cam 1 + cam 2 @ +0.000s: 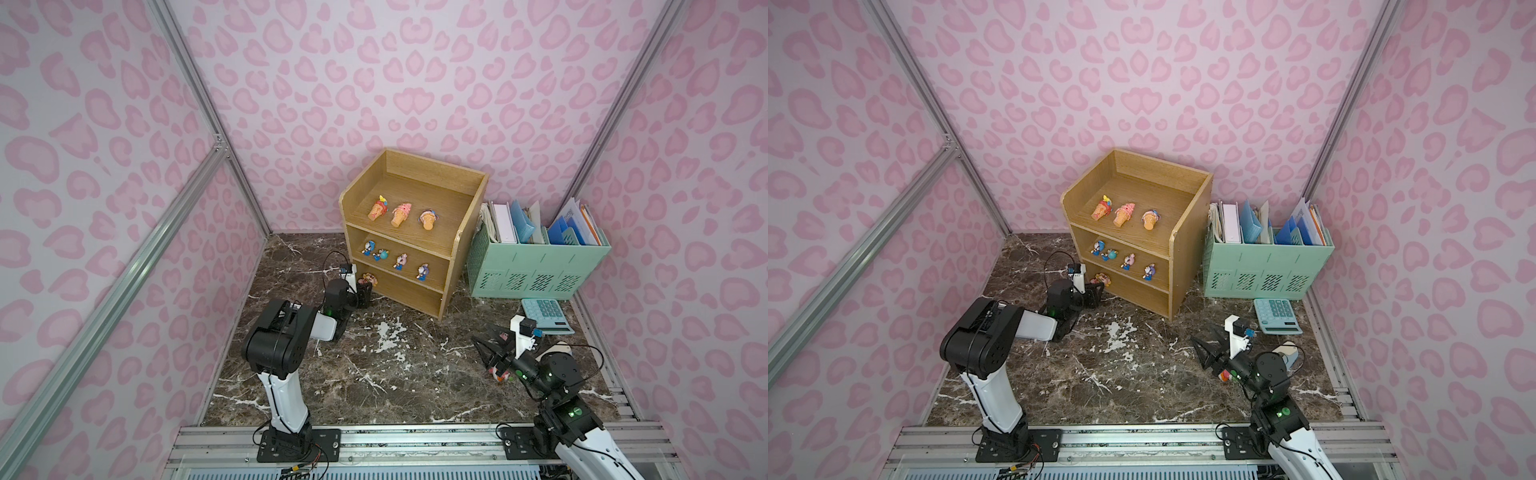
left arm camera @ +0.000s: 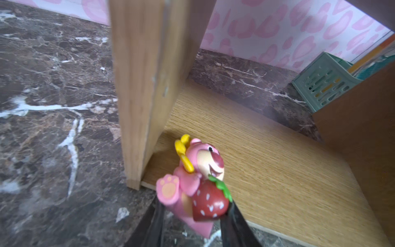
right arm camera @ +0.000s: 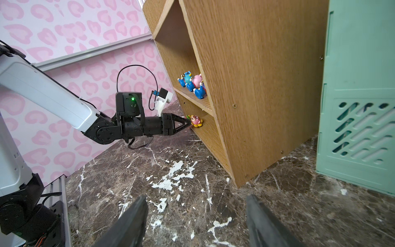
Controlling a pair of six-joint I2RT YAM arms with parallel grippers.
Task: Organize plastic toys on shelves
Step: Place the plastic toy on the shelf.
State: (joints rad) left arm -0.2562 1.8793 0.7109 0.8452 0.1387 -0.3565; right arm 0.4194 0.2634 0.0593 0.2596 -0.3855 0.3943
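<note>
We list big to small. Item 1: tabletop (image 1: 374, 386), dark marble look w/ white veins, carrying all else. Item 2: shelves (image 1: 463, 257), light oak, 3 open tiers, rimmed top, set at a slant near the back wall. Item 3: file organizer (image 1: 536, 272), mint green, perforated front, just beside the shelves' right panel, stuffed w/ papers & folders. Item 4: left gripper (image 3: 189, 123), black, reaching into the btm tier at its front left corner. We log it clamped on the pink bear toy (image 2: 188, 184), one finger each side of the body. Item 5: right gripper (image 3: 196, 198), over bare tabletop in front of the shelves' right corner, jaws apart, nothing between them. Item 6: calculator (image 1: 546, 318), mint green, flat on the tabletop in front of the organizer. Item 7: cone toys (image 1: 401, 214), qty 3, orange w/ pink tops, in a row on the top tier, tips toward the front edge. Item 8: small figures (image 1: 401, 262), qty 4, mostly blue & pink, in a row on the mid tier. Item 9: the bear, hugging a red strawberry, over the btm board right beside the left panel; we can't tell if it touches the board. Item 10: loose toy (image 1: 1225, 376), orange-red, on the tabletop, partly hidden under the right arm.
</note>
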